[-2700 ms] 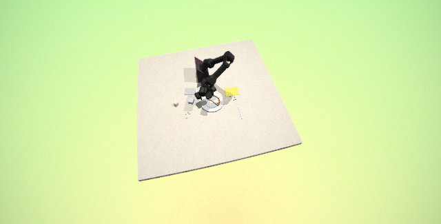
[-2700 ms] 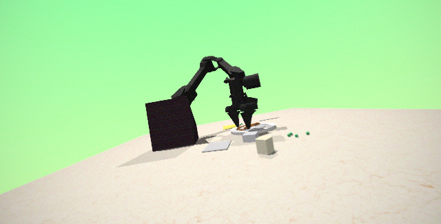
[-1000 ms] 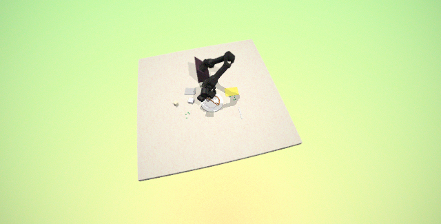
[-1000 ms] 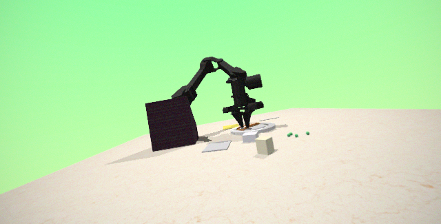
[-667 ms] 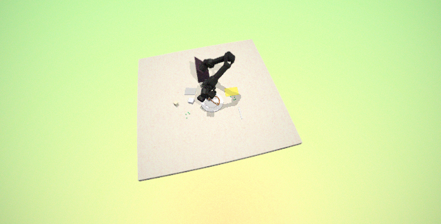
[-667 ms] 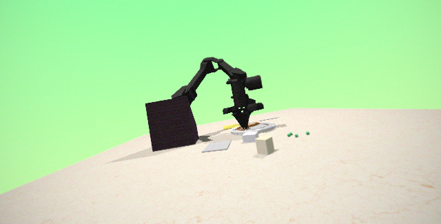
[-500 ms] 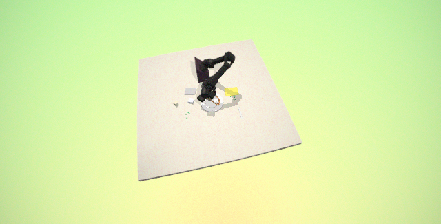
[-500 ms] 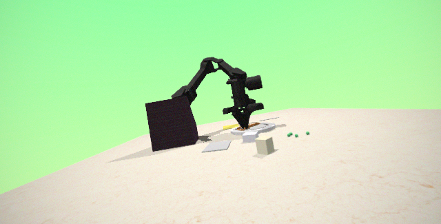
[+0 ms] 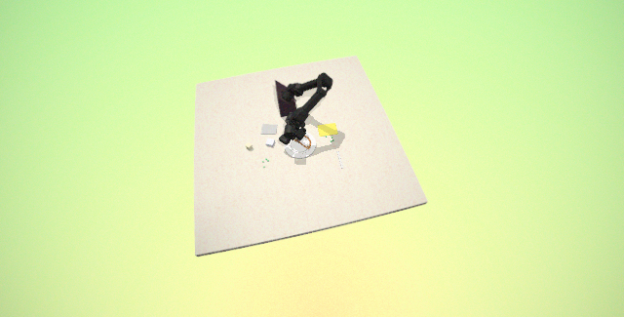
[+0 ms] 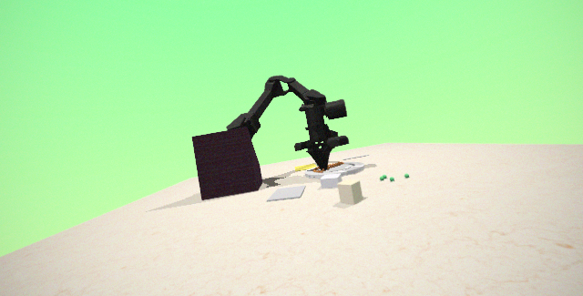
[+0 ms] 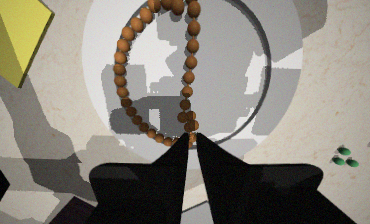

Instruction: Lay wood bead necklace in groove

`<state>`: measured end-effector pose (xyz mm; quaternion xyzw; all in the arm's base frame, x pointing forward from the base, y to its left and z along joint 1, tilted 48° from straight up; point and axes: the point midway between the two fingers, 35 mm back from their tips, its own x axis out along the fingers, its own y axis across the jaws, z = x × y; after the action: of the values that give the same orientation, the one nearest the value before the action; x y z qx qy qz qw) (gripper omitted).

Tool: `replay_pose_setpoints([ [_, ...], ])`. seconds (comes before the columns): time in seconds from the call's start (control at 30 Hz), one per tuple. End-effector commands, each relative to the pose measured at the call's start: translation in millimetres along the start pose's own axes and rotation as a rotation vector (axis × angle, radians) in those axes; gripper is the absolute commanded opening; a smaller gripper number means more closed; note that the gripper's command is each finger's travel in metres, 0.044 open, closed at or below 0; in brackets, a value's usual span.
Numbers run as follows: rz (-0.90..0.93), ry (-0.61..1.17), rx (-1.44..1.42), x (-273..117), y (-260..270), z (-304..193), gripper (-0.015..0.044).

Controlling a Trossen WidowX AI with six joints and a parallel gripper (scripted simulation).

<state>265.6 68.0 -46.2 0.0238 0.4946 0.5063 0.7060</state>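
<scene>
The round white bead board (image 9: pixel 292 152) (image 11: pixel 96 50) lies on the table, with a dark ring groove. The brown wood bead necklace (image 9: pixel 308 145) (image 10: pixel 335 166) (image 11: pixel 123 45) lies on it. Its left side curves along the groove's left arc; its other side runs nearly straight across the middle in the wrist view, with a few beads bunched near the fingertips. My gripper (image 10: pixel 323 169) (image 11: pixel 192 136) is low at the groove's near edge, its narrow fingertips shut on a bead of the necklace. In the top view the arm hides the fingertips.
A yellow flat piece (image 9: pixel 328 130) (image 11: pixel 21 40) lies beside the board. A white block (image 9: pixel 270 142) (image 10: pixel 331 180), a grey tile (image 9: pixel 269 129) (image 10: pixel 287 193) and a beige block (image 9: pixel 249 147) (image 10: pixel 350 192) stand or lie on the other side. Several small green beads (image 10: pixel 392 178) (image 11: pixel 352 163) are scattered nearby.
</scene>
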Motion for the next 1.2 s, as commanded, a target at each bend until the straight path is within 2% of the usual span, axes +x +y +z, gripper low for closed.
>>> replay_pose_setpoints([
  [0.0,0.000,0.000,-0.001,0,0,0,0.0000],
  [0.53,0.001,-0.003,0.006,-14,0,0,0.0000],
  [1.17,0.001,-0.003,0.006,-10,-9,-12,0.0000],
])
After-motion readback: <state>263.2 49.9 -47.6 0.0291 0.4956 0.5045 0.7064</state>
